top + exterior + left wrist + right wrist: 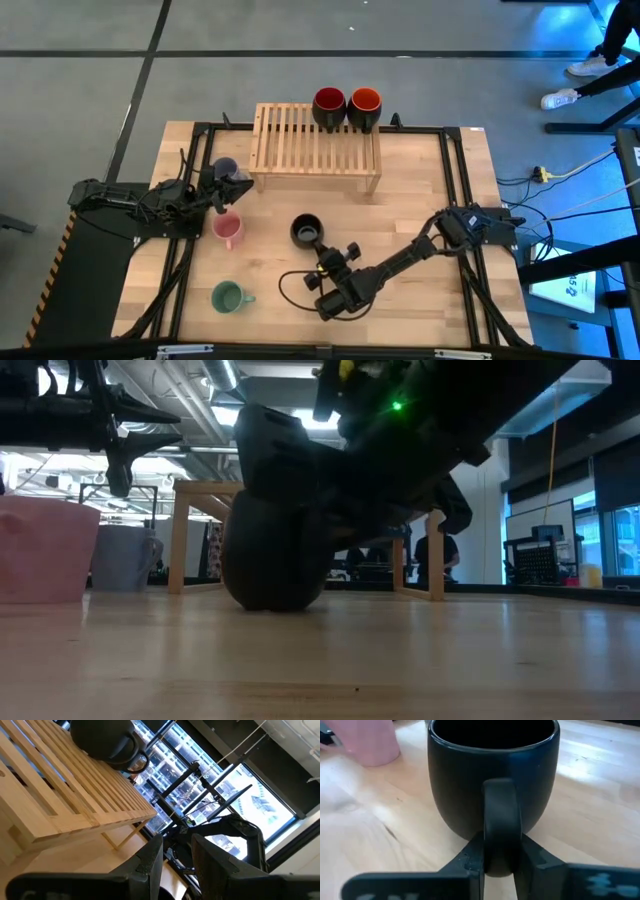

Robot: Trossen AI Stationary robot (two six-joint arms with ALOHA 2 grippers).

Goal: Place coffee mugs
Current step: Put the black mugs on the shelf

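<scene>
The all-black mug [306, 230] stands on the table's middle, handle toward the near side; my right gripper [326, 258] is shut on that handle. Two dark mugs, one red inside [329, 105] and one orange-red inside [364, 106], sit on the far edge of the rack top. The pink mug [228, 230], lavender mug [225, 168] and green mug [228, 296] stand on the table's left half. My left gripper [232, 188] hovers between the lavender and pink mugs, pointing at the rack, fingers slightly apart [177, 855] and holding nothing. My right gripper pinches the black mug's handle [502, 815] between its two fingers, at the handle's lower part. The fingers [472, 860] slant down from the table's near side. The mug sits upright with its base on the table [270, 600].
The slatted wooden rack [315, 150] stands at the table's far middle, its slats bare in front of the two mugs. A black cable [290, 285] loops on the table near my right gripper. A person's legs show beyond the far right corner [590, 70].
</scene>
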